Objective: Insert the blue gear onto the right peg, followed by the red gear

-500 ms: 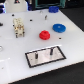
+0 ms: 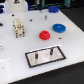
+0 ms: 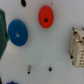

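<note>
Exterior view: both gears — blue gear [image 2: 59,27], red gear [image 2: 44,34] — were left ungrasped beyond the right peg [image 2: 51,51]; the gripper's state could not be told.

Lab bench setup. White table [image 2: 15,60] carrying test pieces: black-rimmed peg plate [image 2: 46,56] at 6 o'clock, plastic gears at 1 o'clock, small white fixture [image 2: 19,26] at 10 o'clock.
</note>
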Controlling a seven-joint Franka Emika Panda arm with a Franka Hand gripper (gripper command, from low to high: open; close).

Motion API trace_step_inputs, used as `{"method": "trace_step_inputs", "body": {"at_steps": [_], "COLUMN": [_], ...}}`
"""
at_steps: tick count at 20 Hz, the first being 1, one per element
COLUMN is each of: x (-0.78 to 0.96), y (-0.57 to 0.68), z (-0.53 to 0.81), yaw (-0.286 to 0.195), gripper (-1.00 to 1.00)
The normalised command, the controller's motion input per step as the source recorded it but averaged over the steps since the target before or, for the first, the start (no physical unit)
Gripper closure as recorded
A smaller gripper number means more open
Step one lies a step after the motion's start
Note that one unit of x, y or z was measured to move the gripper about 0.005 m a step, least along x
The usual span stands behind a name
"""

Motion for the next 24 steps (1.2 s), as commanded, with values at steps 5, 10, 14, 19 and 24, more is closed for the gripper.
{"method": "trace_step_inputs", "body": {"at_steps": [5, 10, 14, 19, 24], "x": [-0.37, -0.3, -0.26, -0.24, -0.3], "y": [0.55, 0.53, 0.45, 0.34, 0.25], "z": [-0.17, -0.28, -0.43, -0.52, -0.54], "yaw": [0.0, 0.0, 0.0, 0.0, 0.0], "gripper": [-1.0, -1.0, -1.0, -1.0, -1.0]}}
